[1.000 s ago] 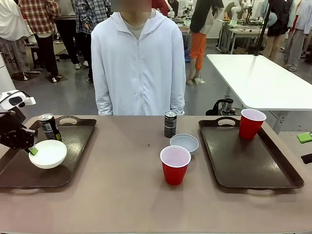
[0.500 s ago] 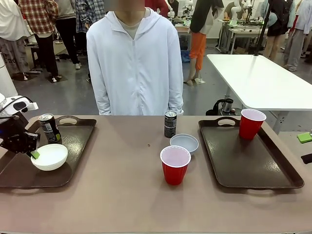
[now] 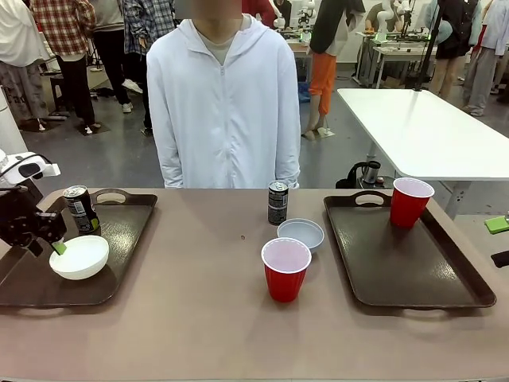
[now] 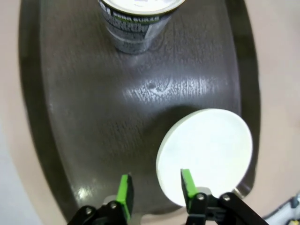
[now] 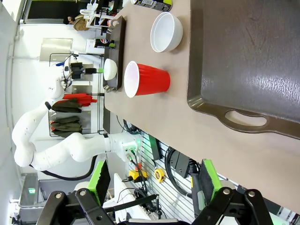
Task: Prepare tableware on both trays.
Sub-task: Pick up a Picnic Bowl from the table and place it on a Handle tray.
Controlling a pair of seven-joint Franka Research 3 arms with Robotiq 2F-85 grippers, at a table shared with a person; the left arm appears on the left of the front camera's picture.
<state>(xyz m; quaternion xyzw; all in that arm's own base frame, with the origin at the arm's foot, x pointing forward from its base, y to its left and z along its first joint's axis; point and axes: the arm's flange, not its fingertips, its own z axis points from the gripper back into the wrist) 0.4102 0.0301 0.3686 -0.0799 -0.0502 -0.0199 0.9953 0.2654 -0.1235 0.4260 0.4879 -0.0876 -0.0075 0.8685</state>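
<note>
Left gripper (image 3: 54,245) is hovering at the left rim of the cream-white bowl (image 3: 83,259) on the left tray (image 3: 119,270), its jaws apart, one finger over the bowl and one outside, not clamping. A dark can (image 3: 78,208) is standing on the tray just beyond the bowl. Right gripper (image 5: 154,183) is hanging past the table's right side, spread wide and holding nothing. Right tray (image 3: 398,270) is carrying a red cup (image 3: 410,202) at its far corner. A second can (image 3: 277,202), a grey-blue bowl (image 3: 301,233) and a second red cup (image 3: 285,269) are sitting between the trays.

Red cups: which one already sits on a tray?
The red cup at the far end of the right tray; the other cup stands on the bare table.
</note>
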